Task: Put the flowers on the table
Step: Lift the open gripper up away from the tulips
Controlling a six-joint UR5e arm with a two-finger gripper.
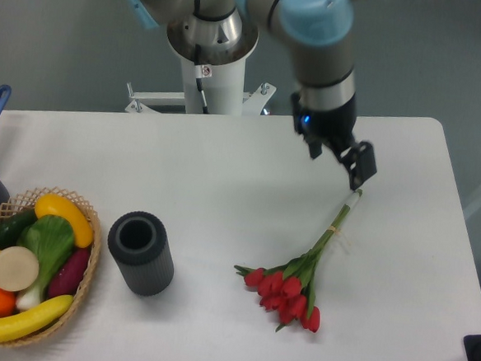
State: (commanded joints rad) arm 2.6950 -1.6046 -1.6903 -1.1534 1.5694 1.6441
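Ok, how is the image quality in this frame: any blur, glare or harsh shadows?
Fixed camera: lighting is even and soft; the bunch of red artificial tulips and the dark grey cylinder cast only faint shadows on the large white tabletop. No strong glare on it. The black two-finger claw looks slightly soft, perhaps motion blur; the round wicker basket is sharp.

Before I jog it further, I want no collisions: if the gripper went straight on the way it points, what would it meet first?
Probably the flowers' stem tip, just below the gripper; otherwise the table. Depth is unclear.
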